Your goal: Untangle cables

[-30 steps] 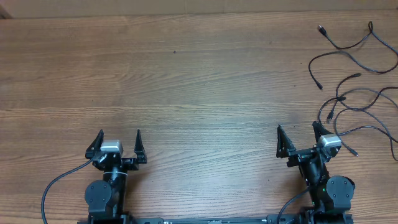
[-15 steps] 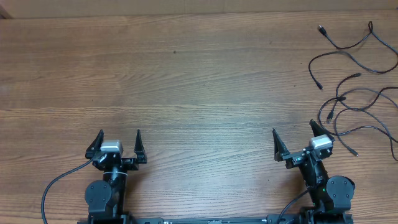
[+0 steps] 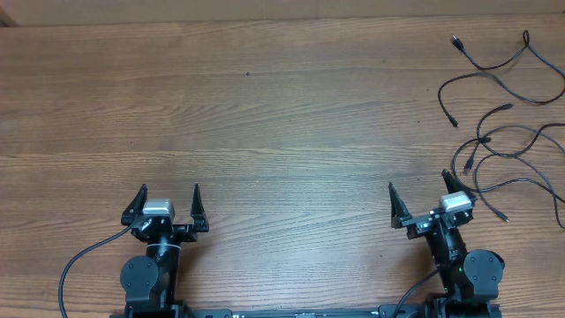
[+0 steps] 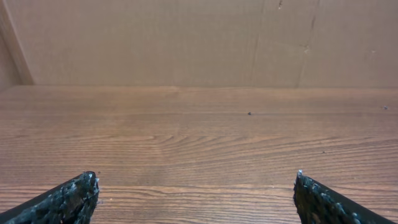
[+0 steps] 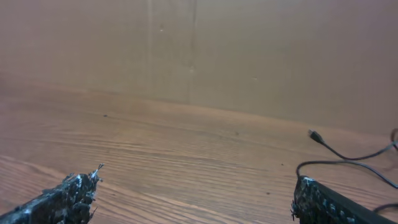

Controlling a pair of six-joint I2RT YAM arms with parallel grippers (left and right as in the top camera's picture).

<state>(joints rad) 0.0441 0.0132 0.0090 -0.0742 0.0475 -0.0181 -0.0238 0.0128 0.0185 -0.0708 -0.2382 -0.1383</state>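
**A:** What is nearest to us on the desk point(image 3: 282, 115)?

**B:** The two arms, at the near edge. The left pincer point(image 3: 169, 190) stands at about 7 o'clock and the right pincer point(image 3: 419, 183) at about 5 o'clock. The left one points to 12 o'clock. The right one leans a little toward 11.

**A:** Do they hold something?

**B:** No, both are released. The fingers are spread wide, and in each wrist view bare wood shows between them, with cardboard behind it.

**A:** And where are the cables point(image 3: 508, 108)?

**B:** All on the right side of the desk, from about 4 o'clock up to 2 o'clock, well apart from the left pincer. The nearest strand passes just beside the right pincer, on its 3 o'clock side, and ends in a small near plug point(image 3: 505, 217). I cannot tell if it touches the arm.

**A:** And further away?

**B:** Around 3 o'clock several thin black loops cross each other. Beyond them, toward the far right corner, two long strands cross, and a far plug point(image 3: 455, 41) lies free on the wood. In the right wrist view a cord tip point(image 5: 314, 135) shows above the right finger.

**A:** What is farthest?

**B:** A small dark speck point(image 3: 248, 73) lies on the wood near 12 o'clock. Behind it a brown cardboard wall point(image 4: 186, 37) runs along the far edge.
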